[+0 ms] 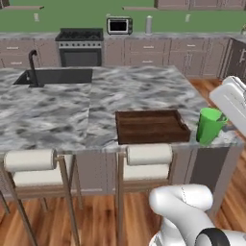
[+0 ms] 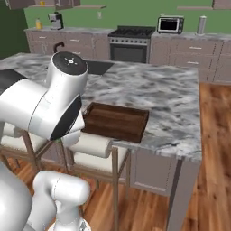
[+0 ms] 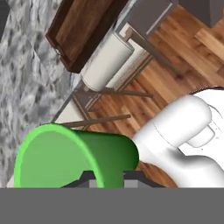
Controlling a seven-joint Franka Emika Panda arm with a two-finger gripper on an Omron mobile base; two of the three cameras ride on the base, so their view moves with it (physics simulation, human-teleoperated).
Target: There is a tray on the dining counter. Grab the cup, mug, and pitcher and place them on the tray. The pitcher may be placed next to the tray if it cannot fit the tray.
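My gripper (image 3: pixel 107 177) is shut on the rim of the green cup (image 3: pixel 74 159), whose open mouth faces left in the hand view. From the left base camera the cup (image 1: pixel 210 125) hangs slightly tilted at the dining counter's (image 1: pixel 57 110) front right corner, just right of the tray (image 1: pixel 149 114), with the white hand and gripper (image 1: pixel 222 119) at its right side. The dark brown tray (image 2: pixel 115 122) lies empty near the counter's (image 2: pixel 153 90) front edge, and its corner (image 3: pixel 83 30) shows in the hand view. The mug and the pitcher are out of view.
Two stools with white rolled backs (image 1: pixel 30 160) (image 1: pixel 149 154) stand against the counter's front. A sink with a black faucet (image 1: pixel 57 77) sits at the counter's far left. A stove (image 1: pixel 80 48) and microwave (image 1: pixel 119 25) line the back wall. Wooden floor lies right of the counter.
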